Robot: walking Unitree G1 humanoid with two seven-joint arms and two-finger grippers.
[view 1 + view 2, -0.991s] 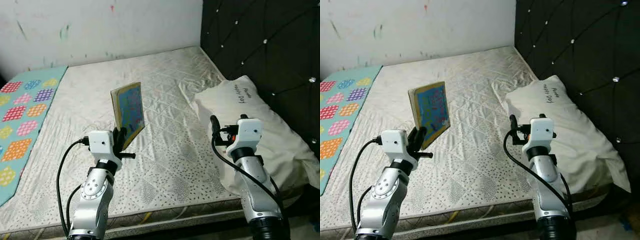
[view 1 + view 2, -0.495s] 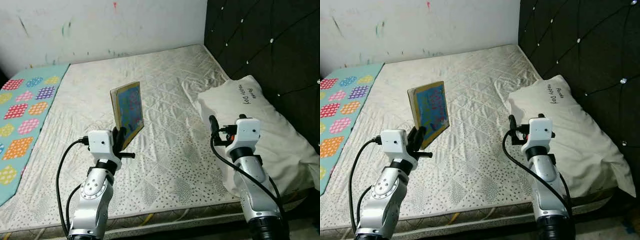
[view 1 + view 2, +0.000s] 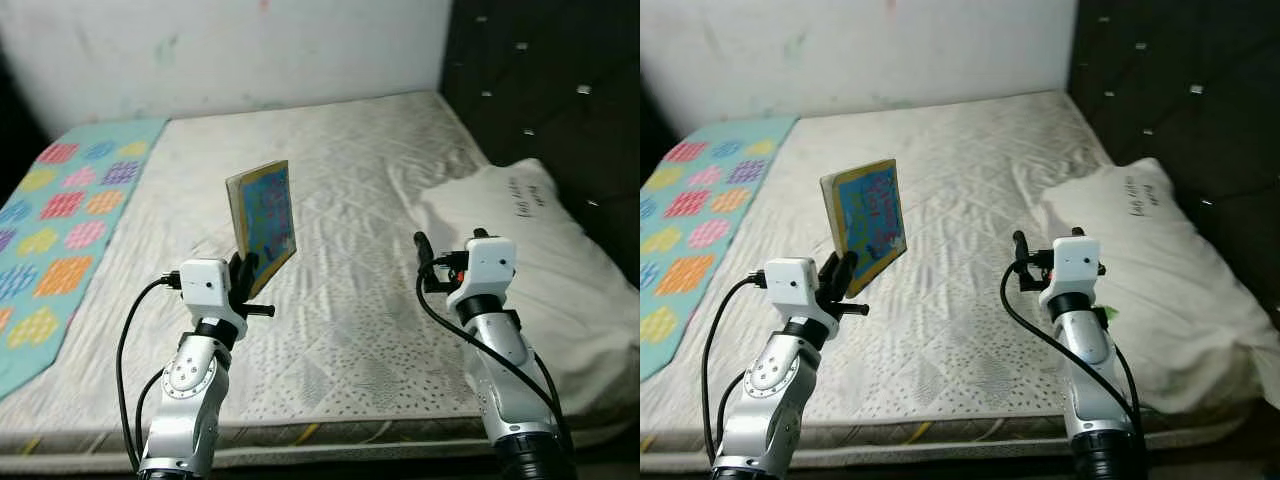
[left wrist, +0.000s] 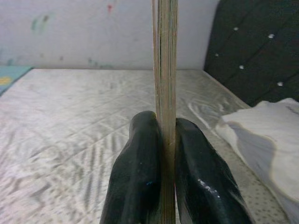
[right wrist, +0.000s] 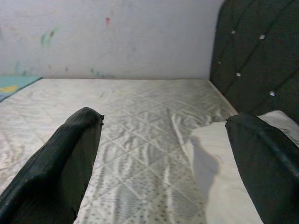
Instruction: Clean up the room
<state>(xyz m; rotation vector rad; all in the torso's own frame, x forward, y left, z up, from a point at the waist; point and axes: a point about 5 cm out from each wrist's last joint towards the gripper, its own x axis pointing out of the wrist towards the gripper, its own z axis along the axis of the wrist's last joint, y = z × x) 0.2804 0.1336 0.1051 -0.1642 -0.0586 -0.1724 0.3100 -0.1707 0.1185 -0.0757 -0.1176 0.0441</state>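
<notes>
Left pincer (image 4: 166,154): clamped on the lower edge of the thin, stiff picture book with blue cover (image 3: 266,213), held upright above the bare quilted off-white mattress (image 3: 350,180).
Right pincer (image 5: 163,154): fingers spread wide, nothing between them, raised near the white pillow (image 3: 540,240).
Risk, slip: grip covered only a narrow strip at the book's bottom; a jolt while walking could let it pivot or drop.
Risk, snag: the tall book could catch on something when turning.
Count: one book, one pillow, one teal patterned blanket (image 3: 60,210), two pincers.
</notes>
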